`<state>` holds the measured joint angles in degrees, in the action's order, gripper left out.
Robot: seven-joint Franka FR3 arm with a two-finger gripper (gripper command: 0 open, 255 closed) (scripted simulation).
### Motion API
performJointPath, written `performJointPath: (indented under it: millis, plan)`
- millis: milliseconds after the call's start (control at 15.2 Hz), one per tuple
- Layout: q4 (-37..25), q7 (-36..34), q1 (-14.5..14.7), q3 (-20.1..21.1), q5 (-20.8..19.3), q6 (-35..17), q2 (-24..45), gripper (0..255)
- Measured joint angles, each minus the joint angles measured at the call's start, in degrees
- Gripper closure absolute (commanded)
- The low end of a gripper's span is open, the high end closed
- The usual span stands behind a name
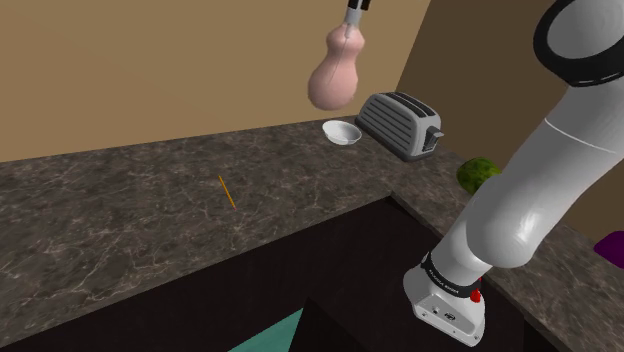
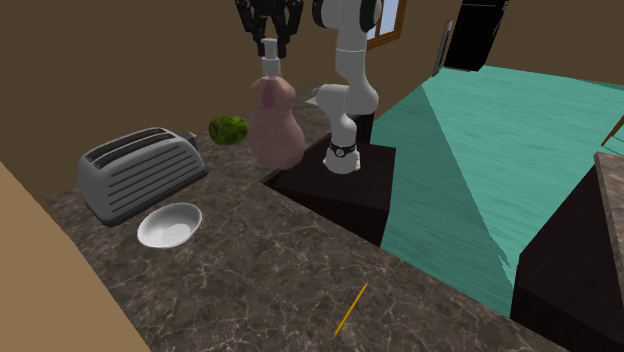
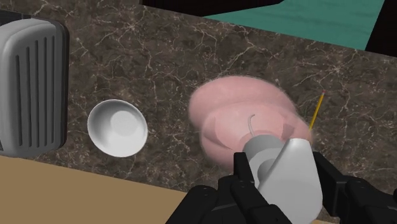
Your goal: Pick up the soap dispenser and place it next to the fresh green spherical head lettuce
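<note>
A pink, pear-shaped soap dispenser point(image 1: 335, 78) point(image 2: 275, 128) point(image 3: 242, 118) with a grey pump top hangs upright in the air, well above the dark marbled counter point(image 1: 120, 215). My gripper point(image 2: 270, 42) point(image 3: 283, 173) is shut on the pump head from above. In the shoulder view the dispenser hangs over the counter's back, just left of the toaster. The green lettuce point(image 1: 478, 172) point(image 2: 228, 129) lies on the counter beyond the toaster, near my arm's base. In the second exterior view it sits just left of the hanging bottle.
A grey toaster point(image 1: 402, 122) point(image 2: 140, 170) point(image 3: 28, 83) stands by the wall, with a white bowl point(image 1: 342, 132) point(image 2: 170, 225) point(image 3: 118, 127) beside it. A yellow pencil point(image 1: 227, 191) point(image 2: 350, 308) point(image 3: 315, 109) lies on the open counter. A purple object point(image 1: 610, 248) sits at the shoulder view's right edge.
</note>
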<state>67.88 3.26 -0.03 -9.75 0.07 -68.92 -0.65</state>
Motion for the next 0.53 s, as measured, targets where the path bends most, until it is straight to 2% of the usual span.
performJointPath:
  millis: [264, 528]
  plan:
    - [-7.9, 0.1, -0.2, -0.2, 0.7, 4.6, 3.4, 255]
    - [-20.8, 1.0, -1.5, -1.0, 2.2, 11.4, 9.5, 255]
